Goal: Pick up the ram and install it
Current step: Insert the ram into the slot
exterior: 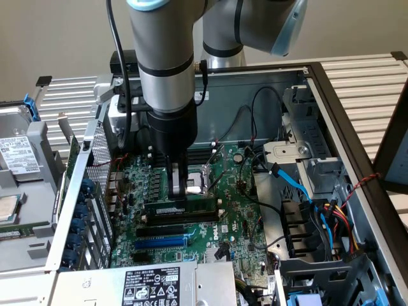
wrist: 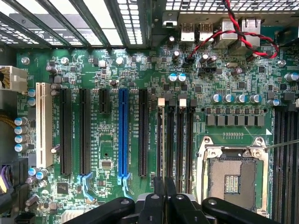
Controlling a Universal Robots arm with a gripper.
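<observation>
- RAM stick (exterior: 197, 206): a long, thin, dark-green board with flat black chips in a row. It stands on its long edge among the black memory slots (wrist: 180, 140), between the CPU socket (exterior: 203, 178) and the blue expansion slot (exterior: 159, 242). It runs parallel to both. Which slot it sits in I cannot tell.
- Gripper (exterior: 178, 191): it hangs straight down from the grey, cylindrical arm, matte black, with its jaws drawn narrow on the top edge of the RAM stick, left of the stick's middle in the exterior view. In the wrist view the gripper (wrist: 164, 184) shows two slim black fingers (wrist: 159, 196) nearly together, with rounded black linkage bars on both sides.
- Motherboard (exterior: 236, 210): a glossy green board crowded with small silver-capped cylinders, square grey blocks and long plastic slots. One slot is white (wrist: 43, 123).
- CPU socket: a bright metal frame around a dull square of contacts (wrist: 232, 179).
- Twisted red and black wires (wrist: 233, 32) loop near the metal rear ports.
- Computer case (exterior: 255, 83): grey sheet metal lying open, with perforated panels, a flat blue cable (exterior: 293, 185) and a white-labelled box (exterior: 150, 284) at the near edge.
- The case rests on a pale slatted surface (exterior: 363, 83) before a plain beige wall.
</observation>
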